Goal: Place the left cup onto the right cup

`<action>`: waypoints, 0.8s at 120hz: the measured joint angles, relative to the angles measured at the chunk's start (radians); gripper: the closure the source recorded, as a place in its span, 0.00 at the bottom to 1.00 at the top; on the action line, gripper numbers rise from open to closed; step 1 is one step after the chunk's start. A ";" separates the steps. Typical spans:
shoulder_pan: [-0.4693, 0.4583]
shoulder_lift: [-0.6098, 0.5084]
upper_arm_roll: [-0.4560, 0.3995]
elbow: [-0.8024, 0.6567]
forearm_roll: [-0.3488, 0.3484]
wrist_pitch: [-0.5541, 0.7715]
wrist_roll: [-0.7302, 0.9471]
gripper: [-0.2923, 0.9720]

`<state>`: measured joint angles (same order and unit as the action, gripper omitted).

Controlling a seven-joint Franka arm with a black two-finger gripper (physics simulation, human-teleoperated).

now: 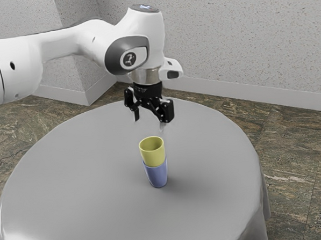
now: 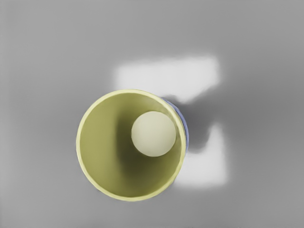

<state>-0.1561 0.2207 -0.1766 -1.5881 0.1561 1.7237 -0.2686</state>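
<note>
In the exterior view the white arm [image 1: 65,44] comes in from the exterior view's left and hangs its gripper [image 1: 151,119] above the cups, well clear of them; the jaws stand apart with nothing between them, so the hand is open and empty; below it, near the middle of the round grey table [image 1: 72,173], the yellow cup [image 1: 152,150] sits nested in the mouth of the blue cup [image 1: 156,175], the blue one standing on the tabletop; by this the placing step looks done and the hand appears to be at the release-and-retreat stage; the next move, as I judge it, calls only for a straight lift away without brushing the yellow rim, since a knock could topple the stack. In the wrist view the camera looks straight down into the yellow cup [image 2: 104,152], showing its pale inner floor and its whole rim, which the side view cannot give; the blue cup [image 2: 184,124] shows as a thin sliver beyond one side of that rim, resting on the table [image 2: 47,57]; the side view alone gives the stack's height and the hand's gap above it.
</note>
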 joint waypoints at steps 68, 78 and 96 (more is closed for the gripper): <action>-0.072 -0.144 0.132 -0.005 -0.019 -0.143 0.072 0.23; -0.081 -0.160 0.155 -0.007 -0.020 -0.162 0.082 0.23; -0.082 -0.180 0.182 -0.012 -0.020 -0.192 0.097 0.23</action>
<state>-0.2378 0.0407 0.0052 -1.5999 0.1361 1.5313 -0.1714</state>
